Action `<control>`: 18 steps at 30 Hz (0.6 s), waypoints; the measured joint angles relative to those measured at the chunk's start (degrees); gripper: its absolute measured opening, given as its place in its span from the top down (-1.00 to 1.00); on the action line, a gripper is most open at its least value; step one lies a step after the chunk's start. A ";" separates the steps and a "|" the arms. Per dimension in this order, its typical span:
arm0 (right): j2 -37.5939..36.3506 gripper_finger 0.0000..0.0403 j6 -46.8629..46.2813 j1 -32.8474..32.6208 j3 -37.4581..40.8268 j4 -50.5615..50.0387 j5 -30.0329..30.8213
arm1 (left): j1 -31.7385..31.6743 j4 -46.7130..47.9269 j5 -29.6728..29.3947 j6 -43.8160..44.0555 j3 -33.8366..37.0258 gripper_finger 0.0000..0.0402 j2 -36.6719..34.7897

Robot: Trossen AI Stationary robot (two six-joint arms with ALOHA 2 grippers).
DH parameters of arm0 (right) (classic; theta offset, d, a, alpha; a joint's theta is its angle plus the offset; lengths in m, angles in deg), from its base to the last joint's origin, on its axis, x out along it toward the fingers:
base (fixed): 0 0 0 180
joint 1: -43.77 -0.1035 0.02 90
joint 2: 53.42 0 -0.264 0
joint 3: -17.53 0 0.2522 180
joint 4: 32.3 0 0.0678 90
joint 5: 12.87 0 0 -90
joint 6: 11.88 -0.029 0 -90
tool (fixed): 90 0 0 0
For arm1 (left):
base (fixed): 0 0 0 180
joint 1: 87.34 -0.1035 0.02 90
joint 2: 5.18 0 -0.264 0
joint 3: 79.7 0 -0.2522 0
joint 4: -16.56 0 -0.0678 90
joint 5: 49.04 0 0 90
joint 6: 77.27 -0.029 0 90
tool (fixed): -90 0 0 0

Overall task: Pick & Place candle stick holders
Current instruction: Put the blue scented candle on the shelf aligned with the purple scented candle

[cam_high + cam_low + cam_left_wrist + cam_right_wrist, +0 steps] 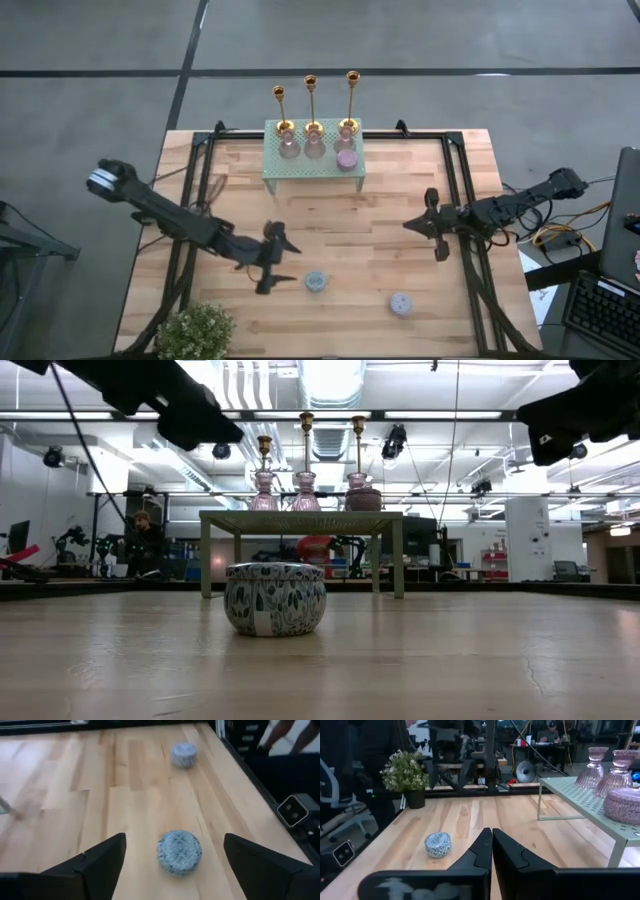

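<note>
Candle stick holders [312,105] stand on the stand [315,165], well apart from both jaws.

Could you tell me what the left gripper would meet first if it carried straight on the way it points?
Probably the small round blue-and-white patterned tin, lying on the table between the open left gripper's fingers.

Overhead, table-level, two wrists — shared table [400,200]

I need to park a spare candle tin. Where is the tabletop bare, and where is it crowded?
Bare wood lies between the pale green perforated metal riser and the two round patterned tins. The riser's top is crowded with three gold candlesticks and pink glass pieces.
</note>
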 joint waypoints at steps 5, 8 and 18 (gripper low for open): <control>-1.79 0.96 0.61 -0.02 0.52 -1.10 0.00 | 1.39 -0.09 -0.16 -0.75 -5.91 -0.69 9.14; -1.82 0.96 0.40 -0.02 0.98 -1.12 0.00 | 1.57 0.37 -0.16 -0.78 -8.86 -0.69 13.22; -0.97 0.96 0.42 -0.02 1.71 -1.25 0.02 | 0.18 3.43 0.76 3.63 -13.91 -0.69 22.20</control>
